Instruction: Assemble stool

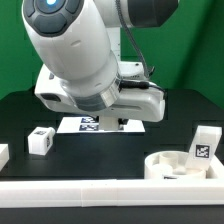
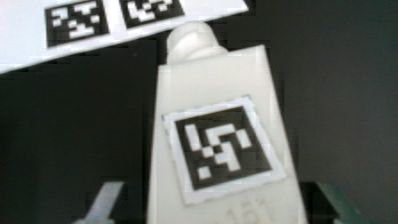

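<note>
Hand [image 2: 217, 207] shut narrow on a chunky rectangular white plastic stool leg [image 2: 214, 120], with dark fingers [image 2: 111, 200] on its two long sides at the end nearest the wrist. The leg's long axis runs straight out from the hand. Its tagged face is toward the wrist camera and its rounded peg end [image 2: 192, 42] points away, toward the thin flat white marker board [image 2: 107, 25] on the black bench [image 2: 54, 130]. In the exterior view the hand shows below the arm body. The low round white plastic seat disc [image 1: 175, 165] lies well apart, toward the exterior view's right and front. My read: the peg end must swing that way and go down into the disc. A second white tagged leg [image 1: 205, 145] stands upright at the disc's far rim; joined or just beside, cannot tell. Raised round white sockets show in the disc's hollow. A third white tagged leg [image 1: 40, 140] lies loose at the exterior view's left. A long white border rail [image 1: 100, 190] runs along the front.
</note>
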### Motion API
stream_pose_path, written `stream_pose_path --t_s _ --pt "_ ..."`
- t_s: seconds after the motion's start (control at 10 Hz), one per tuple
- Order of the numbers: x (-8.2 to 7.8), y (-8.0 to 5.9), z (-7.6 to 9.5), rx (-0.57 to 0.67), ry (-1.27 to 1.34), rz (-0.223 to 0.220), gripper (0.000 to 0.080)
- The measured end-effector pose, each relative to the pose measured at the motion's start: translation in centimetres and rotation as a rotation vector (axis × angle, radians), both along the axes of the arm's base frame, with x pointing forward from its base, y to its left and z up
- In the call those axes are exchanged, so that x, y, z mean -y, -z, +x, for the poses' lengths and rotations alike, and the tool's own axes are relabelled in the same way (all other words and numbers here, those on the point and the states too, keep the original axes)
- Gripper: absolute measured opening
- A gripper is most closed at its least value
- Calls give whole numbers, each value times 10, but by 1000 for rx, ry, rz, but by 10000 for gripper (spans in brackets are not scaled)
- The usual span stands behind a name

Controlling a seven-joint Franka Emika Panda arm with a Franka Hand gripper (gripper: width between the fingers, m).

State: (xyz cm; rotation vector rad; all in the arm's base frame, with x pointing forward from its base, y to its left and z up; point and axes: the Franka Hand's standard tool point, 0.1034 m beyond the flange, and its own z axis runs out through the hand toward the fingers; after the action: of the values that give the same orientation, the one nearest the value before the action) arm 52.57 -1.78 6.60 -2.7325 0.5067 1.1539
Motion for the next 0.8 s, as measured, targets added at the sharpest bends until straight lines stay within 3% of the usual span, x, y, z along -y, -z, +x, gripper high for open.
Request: stream_pose_path --t_s 0.1,0.2,0.3,0.6,0.8 --pt "0 0 0 2 0 -1 327" --pt "0 2 11 62 10 -26 327" --pt "-6 -5 20 161 14 -54 327" --pt "-28 -28 26 343 47 -117 327" --pt "-31 -33 33 481 36 -155 327"
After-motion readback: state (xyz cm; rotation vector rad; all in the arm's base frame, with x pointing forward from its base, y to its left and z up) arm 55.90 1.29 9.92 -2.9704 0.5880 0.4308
